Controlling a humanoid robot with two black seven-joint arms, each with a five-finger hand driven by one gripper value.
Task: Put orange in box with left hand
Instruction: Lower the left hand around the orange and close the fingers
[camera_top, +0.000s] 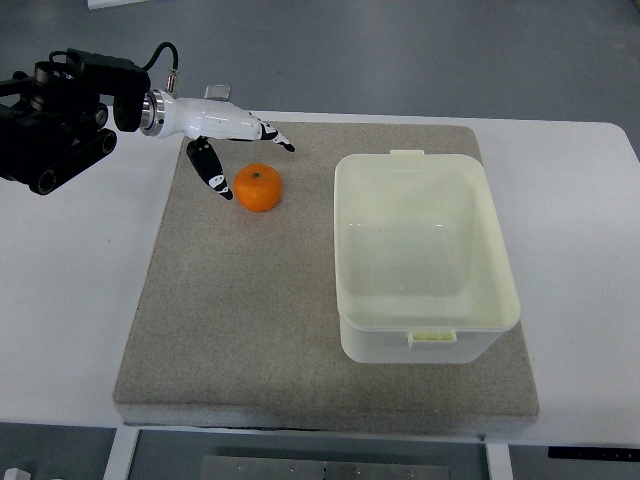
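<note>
Top view, left hand (232, 150): reaches in from the upper left, fingers spread and holding nothing, thumb tip beside the fruit.
Orange (258, 187): on the grey mat (250, 330), just under the fingers.
Box (420, 255): pale, lidless, on the mat's right side.

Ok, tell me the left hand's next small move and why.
Probably close the fingers on the orange: the left hand sits open just beside it, thumb at its left edge, fingers above it. The orange rests on the mat; the box holds nothing.
</note>
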